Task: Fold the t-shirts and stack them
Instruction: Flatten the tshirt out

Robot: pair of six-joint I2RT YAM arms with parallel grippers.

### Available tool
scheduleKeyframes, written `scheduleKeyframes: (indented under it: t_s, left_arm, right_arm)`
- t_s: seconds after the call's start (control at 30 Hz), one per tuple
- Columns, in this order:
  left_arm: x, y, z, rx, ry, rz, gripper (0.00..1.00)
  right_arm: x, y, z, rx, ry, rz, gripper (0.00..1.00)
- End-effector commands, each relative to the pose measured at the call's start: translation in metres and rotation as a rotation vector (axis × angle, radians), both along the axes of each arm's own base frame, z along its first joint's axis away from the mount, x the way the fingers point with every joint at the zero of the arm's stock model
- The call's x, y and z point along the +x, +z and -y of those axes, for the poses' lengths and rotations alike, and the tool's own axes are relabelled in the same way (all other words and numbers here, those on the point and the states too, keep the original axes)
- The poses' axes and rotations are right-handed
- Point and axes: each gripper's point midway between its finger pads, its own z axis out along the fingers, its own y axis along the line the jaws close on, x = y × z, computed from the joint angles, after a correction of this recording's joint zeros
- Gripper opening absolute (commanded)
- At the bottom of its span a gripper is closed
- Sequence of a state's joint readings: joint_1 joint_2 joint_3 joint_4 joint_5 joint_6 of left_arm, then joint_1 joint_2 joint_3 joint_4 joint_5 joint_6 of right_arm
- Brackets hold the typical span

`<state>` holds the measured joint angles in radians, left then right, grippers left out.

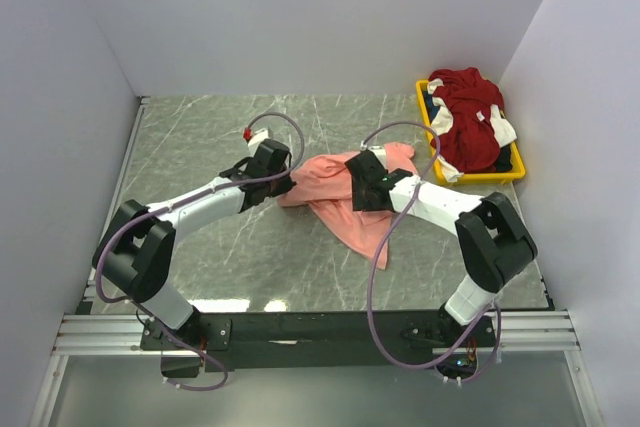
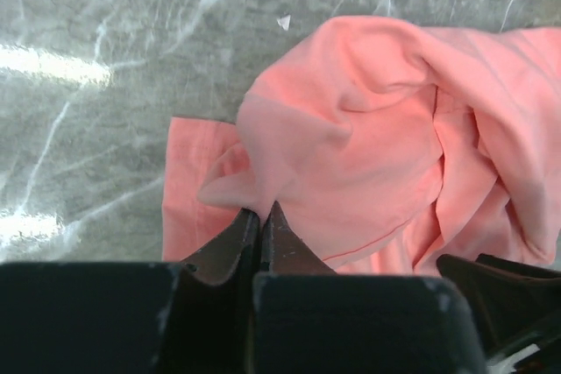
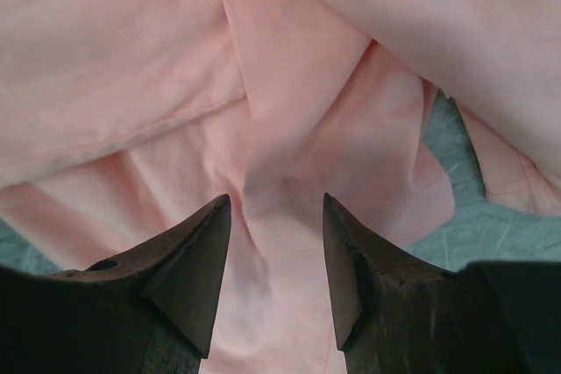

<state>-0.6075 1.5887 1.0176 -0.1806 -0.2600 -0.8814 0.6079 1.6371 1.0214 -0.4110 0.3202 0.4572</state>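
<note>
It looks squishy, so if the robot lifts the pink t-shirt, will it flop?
Probably: the pink t-shirt lies crumpled in soft folds, so it should droop from wherever it's pinched. It looks thin, so likely light. Pushed, it would probably bunch up rather than slide.

I counted two pincers, the left gripper [image 2: 261, 212] and right gripper [image 3: 276, 203]; one salmon-pink t-shirt [image 1: 345, 202] at both their tips; one dark red t-shirt [image 1: 465, 122] beyond the right gripper; one yellow tray [image 1: 495, 178].
</note>
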Motion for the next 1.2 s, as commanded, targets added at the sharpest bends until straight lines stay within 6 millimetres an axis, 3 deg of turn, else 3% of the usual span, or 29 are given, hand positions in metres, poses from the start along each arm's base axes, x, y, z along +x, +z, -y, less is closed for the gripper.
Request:
scheduleKeyframes:
  t_s: [0.0, 0.2, 0.3, 0.37, 0.4, 0.43, 0.5, 0.67, 0.77, 0.83, 0.97, 1.07, 1.13, 1.17]
  left_arm:
    - [0.016, 0.016, -0.001, -0.007, 0.014, 0.038, 0.01]
    - [0.021, 0.024, -0.006, -0.017, 0.019, 0.044, 0.01]
    - [0.023, 0.027, -0.011, -0.024, 0.024, 0.044, 0.01]
    - [0.025, 0.033, -0.015, -0.032, 0.034, 0.053, 0.01]
    - [0.025, 0.033, -0.018, -0.029, 0.039, 0.050, 0.01]
    - [0.025, 0.037, -0.021, -0.029, 0.044, 0.055, 0.01]
    - [0.028, 0.041, -0.030, -0.027, 0.064, 0.056, 0.01]
    - [0.039, 0.071, -0.063, -0.031, 0.126, 0.103, 0.01]
    - [0.041, 0.093, -0.084, -0.020, 0.168, 0.136, 0.01]
    - [0.041, 0.109, -0.096, -0.021, 0.189, 0.165, 0.01]
    - [0.044, 0.140, -0.129, -0.002, 0.250, 0.215, 0.01]
    - [0.050, 0.169, -0.147, -0.006, 0.285, 0.270, 0.01]
    - [0.058, 0.176, -0.156, -0.005, 0.296, 0.277, 0.01]
    - [0.064, 0.191, -0.158, -0.014, 0.301, 0.303, 0.01]
  right_arm:
    - [0.008, -0.003, -0.008, 0.001, 0.015, 0.014, 0.53]
    - [0.021, -0.006, -0.013, -0.023, 0.009, 0.012, 0.50]
    - [0.027, -0.009, -0.016, -0.035, 0.009, 0.005, 0.43]
    - [0.031, -0.006, -0.012, -0.057, -0.004, 0.015, 0.30]
    - [0.031, -0.001, -0.010, -0.063, -0.009, 0.020, 0.17]
    - [0.032, 0.004, -0.009, -0.064, -0.013, 0.031, 0.11]
    - [0.033, 0.025, -0.007, -0.047, -0.018, 0.071, 0.00]
    - [0.026, 0.082, 0.004, -0.009, -0.035, 0.169, 0.00]
    - [0.014, 0.141, 0.017, 0.062, -0.052, 0.286, 0.00]
    - [0.006, 0.165, 0.023, 0.097, -0.053, 0.321, 0.00]
    - [-0.015, 0.231, 0.041, 0.205, -0.064, 0.452, 0.00]
    - [-0.027, 0.269, 0.053, 0.260, -0.069, 0.525, 0.00]
    - [-0.025, 0.286, 0.062, 0.281, -0.086, 0.560, 0.00]
    - [-0.024, 0.289, 0.060, 0.307, -0.069, 0.555, 0.00]
